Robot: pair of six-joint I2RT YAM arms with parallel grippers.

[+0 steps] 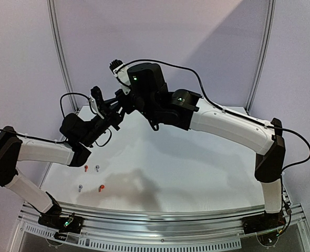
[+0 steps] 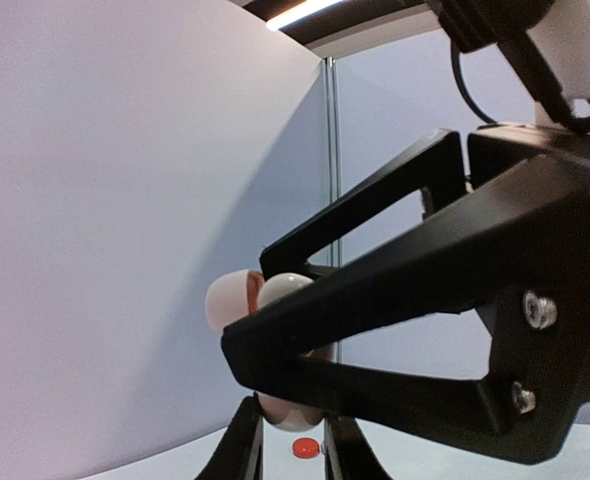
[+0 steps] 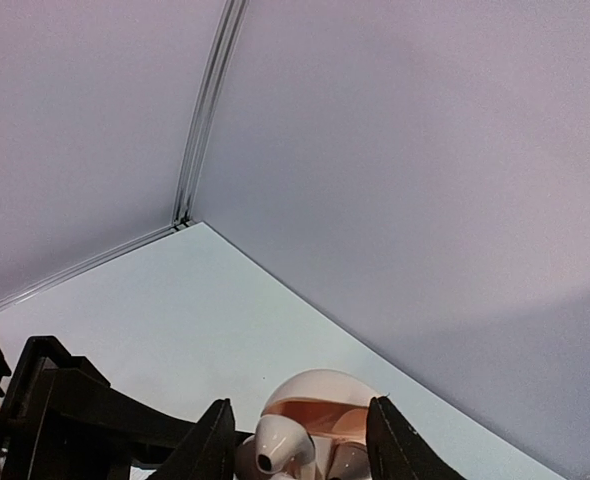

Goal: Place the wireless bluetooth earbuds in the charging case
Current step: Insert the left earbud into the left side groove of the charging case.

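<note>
Observed: a round cream-white plastic charging case is held in the air, lid open, showing a peach-orange interior. The left gripper is closed on the case from beneath, its two black fingers narrow and pinching the lower shell. The right gripper comes at the case from the opposite side, its fingers apart, one on either flank of the shell. Whether its pads touch the case cannot be confirmed. A white plastic earbud lies in the open mouth of the case, its nozzle hole turned toward the right wrist camera. Whether it is fully seated cannot be told. The white table lies well below the case. Four more buds rest on it, well apart from the case, on its left and nearer the arm bases. A tiny red-orange stemmed earbud lies just beside a pale grey stemmed earbud. Farther from the case, a second pale grey earbud lies near a second red-orange earbud. None of the four touches another.
</note>
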